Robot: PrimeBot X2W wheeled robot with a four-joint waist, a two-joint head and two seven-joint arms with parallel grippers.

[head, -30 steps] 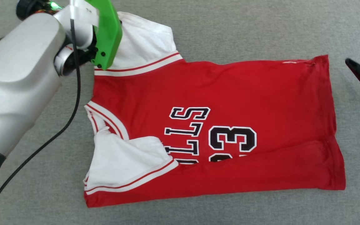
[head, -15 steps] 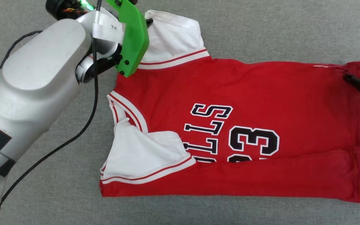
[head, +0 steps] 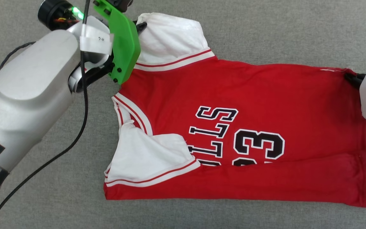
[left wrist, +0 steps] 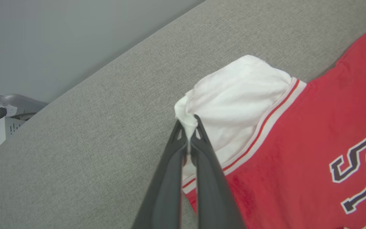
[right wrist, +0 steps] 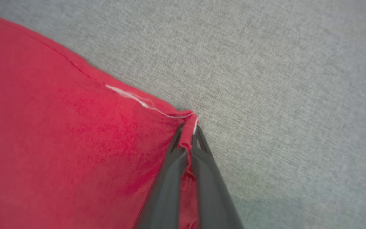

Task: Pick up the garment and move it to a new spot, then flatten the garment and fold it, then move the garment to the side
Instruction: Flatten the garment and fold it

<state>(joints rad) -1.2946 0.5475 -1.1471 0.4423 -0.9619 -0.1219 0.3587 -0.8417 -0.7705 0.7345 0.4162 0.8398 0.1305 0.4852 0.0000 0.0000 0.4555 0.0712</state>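
We see our left gripper [left wrist: 187, 126] pressed together on the garment's [head: 265, 92] white sleeve [left wrist: 237, 98], while our right gripper [right wrist: 188, 133] pinches the red hem corner [right wrist: 185, 119] at the opposite end.

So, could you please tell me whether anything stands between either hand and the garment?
Nothing visible does. The left hand is shut on the edge of the white sleeve of the garment, and the right hand is shut on its red hem corner, so both already grip the cloth directly.

Garment [head: 265, 92] flat; L hand [head: 141, 26] at sleeve [head: 170, 38], R hand [head: 350, 77] at hem [head: 364, 140]
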